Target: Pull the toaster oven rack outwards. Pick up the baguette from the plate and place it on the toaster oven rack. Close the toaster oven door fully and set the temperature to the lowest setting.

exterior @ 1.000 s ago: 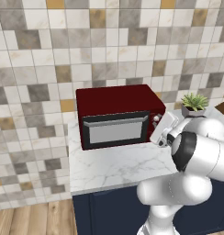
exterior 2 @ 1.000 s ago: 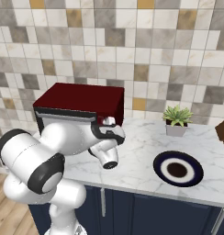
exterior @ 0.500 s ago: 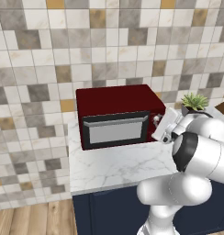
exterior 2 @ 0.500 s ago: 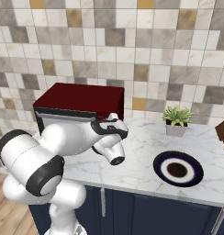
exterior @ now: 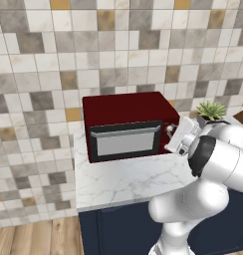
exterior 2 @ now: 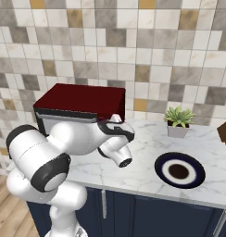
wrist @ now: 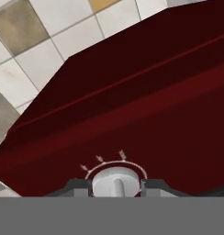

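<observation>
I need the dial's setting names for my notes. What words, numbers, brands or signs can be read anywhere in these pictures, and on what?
No readable words, numbers or brand names anywhere.
Toaster oven: beside its silver knob, a pale arc with three small tick marks, without readable letters or digits.
Toaster oven door: plain, no label.
Plate and potted plant: no markings.

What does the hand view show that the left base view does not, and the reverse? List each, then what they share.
Hand view alone: a round silver knob with a pale dial arc and tick marks, one dark fingertip on each side of it.

Left base view alone: the toaster oven door shut, its silver bar handle along the top edge, the marble counter, a small potted plant, and the white arm reaching to the oven's right side.

Both: the dark red toaster oven and the tiled wall.
</observation>
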Tool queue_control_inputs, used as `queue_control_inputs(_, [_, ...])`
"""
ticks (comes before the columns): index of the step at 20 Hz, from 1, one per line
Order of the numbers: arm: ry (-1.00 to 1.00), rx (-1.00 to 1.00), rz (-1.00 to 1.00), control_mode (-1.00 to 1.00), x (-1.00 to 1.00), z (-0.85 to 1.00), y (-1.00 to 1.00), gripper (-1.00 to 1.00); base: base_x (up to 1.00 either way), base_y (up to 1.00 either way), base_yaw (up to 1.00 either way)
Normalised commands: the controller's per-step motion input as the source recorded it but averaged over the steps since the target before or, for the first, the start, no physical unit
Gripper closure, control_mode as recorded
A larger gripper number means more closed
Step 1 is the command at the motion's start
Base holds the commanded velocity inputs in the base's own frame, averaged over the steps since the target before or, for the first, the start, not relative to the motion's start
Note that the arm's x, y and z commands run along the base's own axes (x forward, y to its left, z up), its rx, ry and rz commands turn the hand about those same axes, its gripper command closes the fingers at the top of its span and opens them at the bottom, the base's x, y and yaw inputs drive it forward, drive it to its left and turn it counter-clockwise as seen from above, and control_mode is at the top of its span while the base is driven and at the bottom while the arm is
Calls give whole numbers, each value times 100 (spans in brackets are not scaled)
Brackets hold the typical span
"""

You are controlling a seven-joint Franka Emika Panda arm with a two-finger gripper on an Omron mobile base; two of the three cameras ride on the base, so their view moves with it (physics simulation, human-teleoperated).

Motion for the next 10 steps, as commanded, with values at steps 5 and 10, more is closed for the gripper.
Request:
queue_control_inputs(5, [0, -12, 11, -100, 0, 6, -26, 100, 0, 0, 0])
queue_control_inputs(10, [0, -19, 7, -100, 0, 9, -17, 100, 0, 0, 0])
